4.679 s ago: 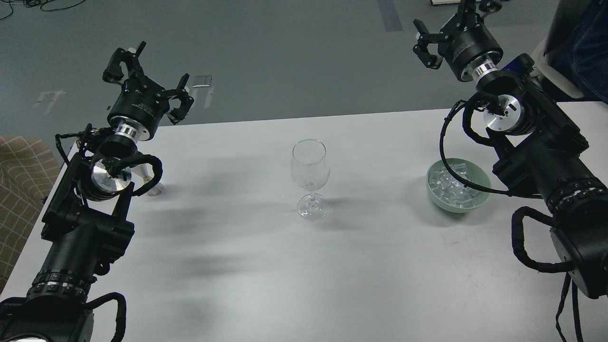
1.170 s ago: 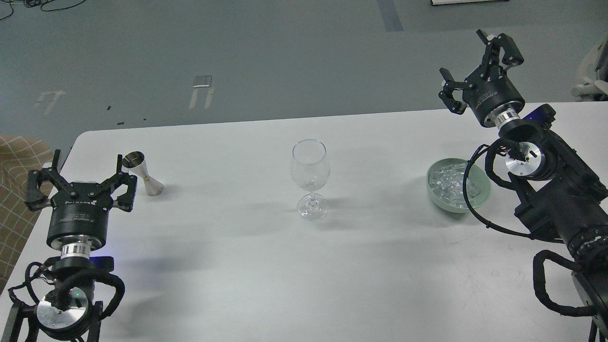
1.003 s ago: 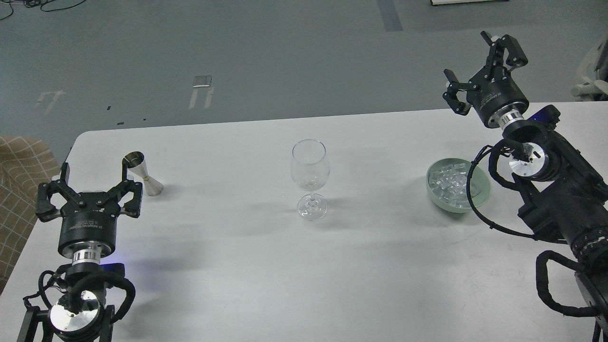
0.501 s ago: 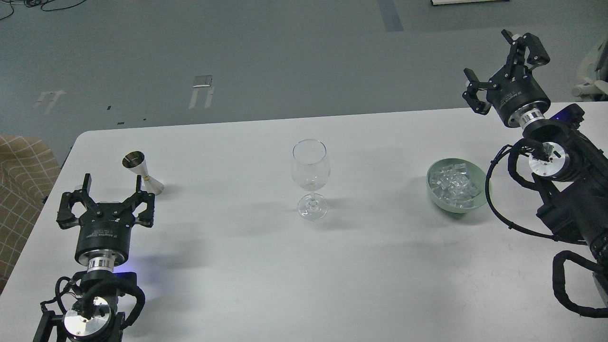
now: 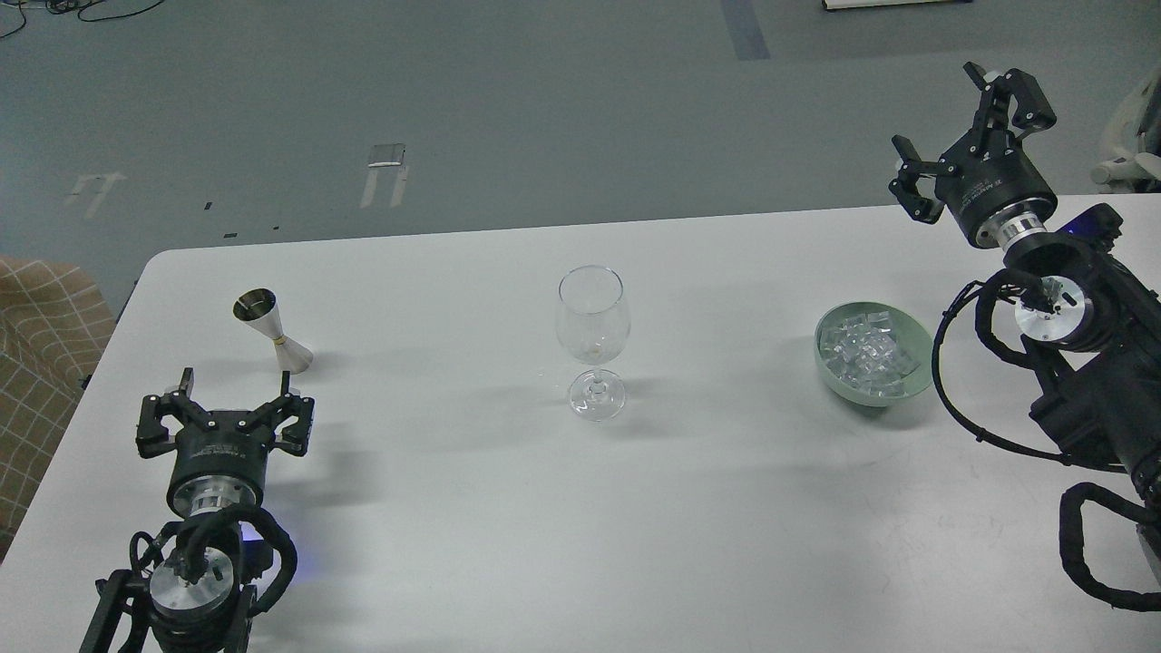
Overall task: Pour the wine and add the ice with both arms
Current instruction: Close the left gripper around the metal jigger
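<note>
White tabletop carries everything. Right black gripper hovers spread wide, empty; left black gripper likewise, near the steel jigger. Clear stemmed glass stands centre; pale-green bowl holds clear ice cubes.

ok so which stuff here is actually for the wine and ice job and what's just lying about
For the job:
- wine glass, mid-table, upright
- steel jigger, near the left end effector
- ice in the green bowl, near the right end effector

Lying about:
- checked fabric off the table's left edge
- cables on the floor
</note>
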Robot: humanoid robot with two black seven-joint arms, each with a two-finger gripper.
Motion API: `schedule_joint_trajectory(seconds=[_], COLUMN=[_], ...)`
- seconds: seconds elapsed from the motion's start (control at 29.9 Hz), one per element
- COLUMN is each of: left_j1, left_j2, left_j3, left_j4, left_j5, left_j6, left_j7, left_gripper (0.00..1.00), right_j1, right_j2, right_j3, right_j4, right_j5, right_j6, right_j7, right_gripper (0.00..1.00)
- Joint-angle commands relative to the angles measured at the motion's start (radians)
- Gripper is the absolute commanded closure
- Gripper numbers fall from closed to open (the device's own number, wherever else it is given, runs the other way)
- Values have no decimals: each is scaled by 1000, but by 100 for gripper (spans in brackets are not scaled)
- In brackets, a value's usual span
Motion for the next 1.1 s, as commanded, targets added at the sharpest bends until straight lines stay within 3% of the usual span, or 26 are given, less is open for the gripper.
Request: schedule_joint_trajectory(seconds=[0.0,0.33,0.47,0.87,1.07], left_j1=[-48,-143,-186,-270,-300], left_j2=[0,0,0,0,0], left_j3=[-4,-6,-7,-7,-17], left_j4=[2,103,143,278,341], left_j5=[-2,-2,-7,-13,-31], left_j6=[93,98,96,87,43], left_j7=[4,21,47,47,44], left_gripper=[2,2,5,8,3], right_j1=[-10,-13,-13,-13,-13], right_j2=[0,-15,-22,-34,-34], right_j3=[1,1,1,1,1], right_j4=[1,1,1,1,0], right_j5=[0,0,0,0,0], right_j6=[0,0,0,0,0], right_j7=[0,0,0,0,0], right_gripper=[0,0,0,0,0])
